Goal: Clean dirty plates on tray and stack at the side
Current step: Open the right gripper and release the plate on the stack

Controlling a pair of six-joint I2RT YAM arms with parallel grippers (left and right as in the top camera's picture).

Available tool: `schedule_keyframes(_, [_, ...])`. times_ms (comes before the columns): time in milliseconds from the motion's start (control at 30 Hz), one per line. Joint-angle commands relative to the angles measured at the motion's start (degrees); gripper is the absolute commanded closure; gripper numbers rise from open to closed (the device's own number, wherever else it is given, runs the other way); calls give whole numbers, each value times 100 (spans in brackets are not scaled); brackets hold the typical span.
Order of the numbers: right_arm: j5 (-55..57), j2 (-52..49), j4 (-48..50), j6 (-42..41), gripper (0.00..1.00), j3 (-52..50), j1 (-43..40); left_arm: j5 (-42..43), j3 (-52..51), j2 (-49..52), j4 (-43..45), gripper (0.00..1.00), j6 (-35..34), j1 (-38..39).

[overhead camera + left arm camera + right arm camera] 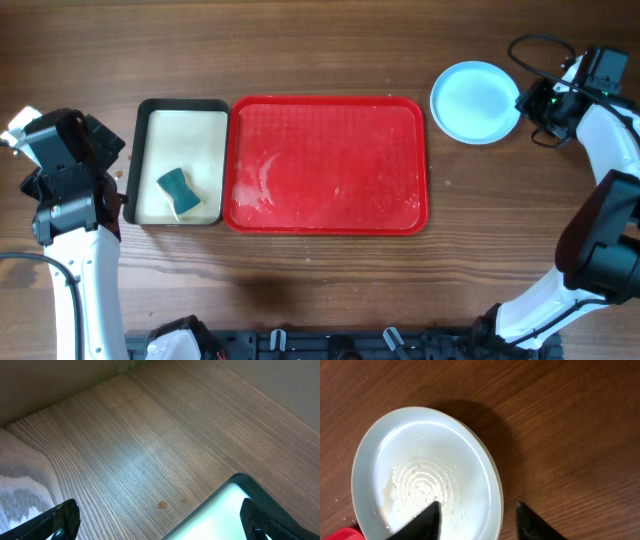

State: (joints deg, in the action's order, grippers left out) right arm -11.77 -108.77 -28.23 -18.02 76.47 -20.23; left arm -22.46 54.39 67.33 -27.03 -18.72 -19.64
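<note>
The left gripper [160, 517] hung over bare table just beside the middle of the left edge of the black-rimmed cream tray [180, 103]. Any careless sweep rightward could have knocked that rim and shifted the teal sponge [178, 190] lying in it. The red tray [328, 99] stood next to it, touching or nearly so. It carried no plates, and its floor looked wet and smeared, so anything set back there would likely pick up film.

The plates [475, 100] sat stacked on the table beyond the red tray's far right corner. A pale blue one lay on top, and the right wrist view showed a second rim under it; the count could not be read. Faint rings and specks marked the top plate's well, so it may not have been fully clean. The main risk lay here: a finger catching the rim as the arm lifted could tip or slide the stack.

The left arm stood upright at the table's left edge, wrist angled down. Its fingers were spread wide with nothing between them. The right arm reached from the near right corner up to the far edge, and its right gripper [477, 520] was parted and empty. It straddled the top plate's rim, one finger over the well, the other over the wood.
</note>
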Motion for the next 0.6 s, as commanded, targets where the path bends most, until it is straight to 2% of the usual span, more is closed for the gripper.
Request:
schedule_keyframes(0, [7, -66, -59, 122, 38, -9, 15, -11, 70, -15, -4, 0, -35, -31])
schedule_keyframes(167, [-540, -66, -9, 990, 30, -9, 232, -11, 70, -15, -2, 0, -35, -31])
schedule_keyframes(300, [-564, -66, 11, 1801, 26, -9, 831, -11, 70, -15, -2, 0, -33, -31])
schedule_keyframes(567, [-111, -92, -4, 1952, 11, -9, 2144, -13, 70, -15, -4, 0, -35, -31])
